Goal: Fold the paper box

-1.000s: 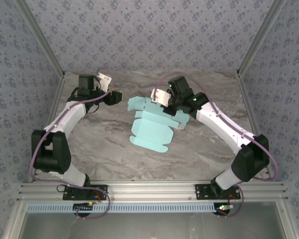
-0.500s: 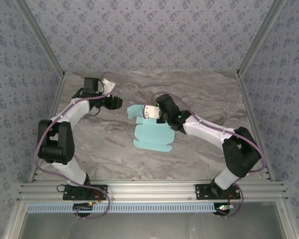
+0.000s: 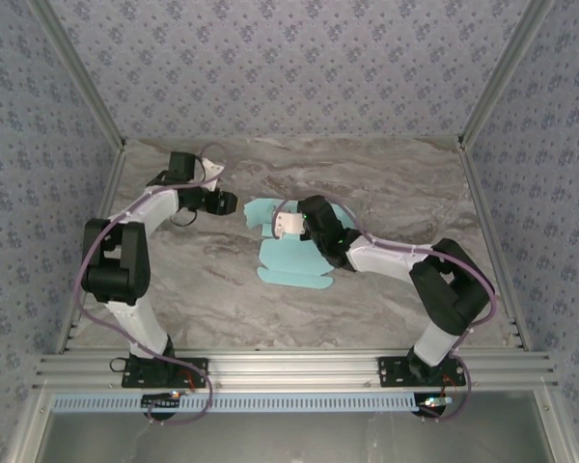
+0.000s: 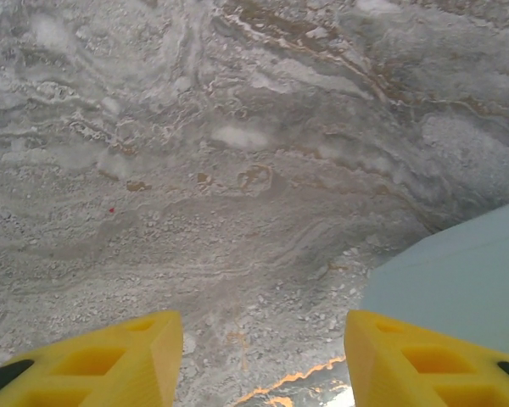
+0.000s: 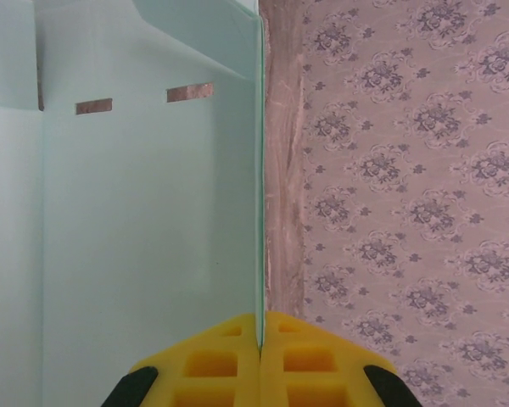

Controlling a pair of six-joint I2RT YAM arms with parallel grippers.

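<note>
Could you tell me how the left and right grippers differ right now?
The left gripper is open and empty; the right gripper is shut on an edge of the paper box. The left gripper hangs over bare table; the right gripper over the box. Both have yellow fingers.

This looks like a laboratory robot test cell: a marble-patterned tabletop (image 3: pixel 386 183) closed in by flowered wall panels (image 3: pixel 289 68) on aluminium posts (image 3: pixel 77 82). The left arm (image 3: pixel 111 270) and right arm (image 3: pixel 386 256) are bolted to a slotted aluminium rail (image 3: pixel 289 369).

The paper box (image 3: pixel 291 264) is smooth, matt thin card; the table (image 3: pixel 222 299) has a veined, marble-look, faintly glossy surface.
</note>
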